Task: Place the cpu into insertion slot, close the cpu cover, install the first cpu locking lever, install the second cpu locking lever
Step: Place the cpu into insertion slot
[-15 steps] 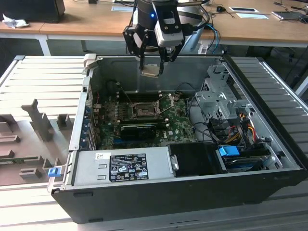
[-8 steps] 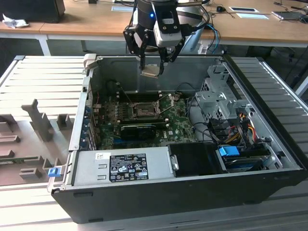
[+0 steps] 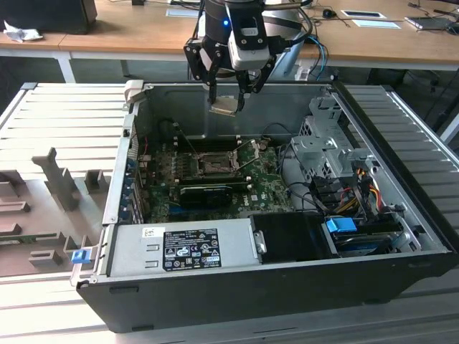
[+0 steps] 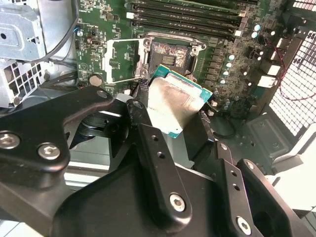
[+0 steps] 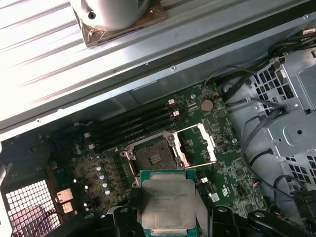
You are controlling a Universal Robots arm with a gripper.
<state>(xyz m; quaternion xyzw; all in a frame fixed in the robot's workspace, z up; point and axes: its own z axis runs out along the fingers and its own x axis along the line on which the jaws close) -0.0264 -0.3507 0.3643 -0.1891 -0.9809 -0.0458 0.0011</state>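
Grey slatted desk (image 3: 64, 115) with wooden desks behind. An open PC case (image 3: 215, 301) lay on it, motherboard facing up. The claw (image 3: 228, 97) hung above the slot area, well clear of the board, fingers closed part-way on the cpu (image 3: 223, 107) and pinching it by opposite edges. In both wrist views the chip's silver top faced the cameras.

The insertion slot (image 5: 154, 159) sat empty below, dark pinned centre exposed. The cpu cover (image 5: 209, 144) was swung open, just beside the slot.

Risks, as judgement:
- In the second wrist view the cpu (image 4: 175, 103) looked tilted against the board. Lowered like that, one corner would probably touch first and could bend socket pins.
- The grip was on thin edges only, so a bump or fast move might let the chip slide or drop onto the board.
- The chip's rotation relative to the slot (image 4: 173, 57) couldn't be confirmed. If it was off, the chip would ride on the rim instead of seating.
- The open cover stood close, so a sideways descent might clip it.
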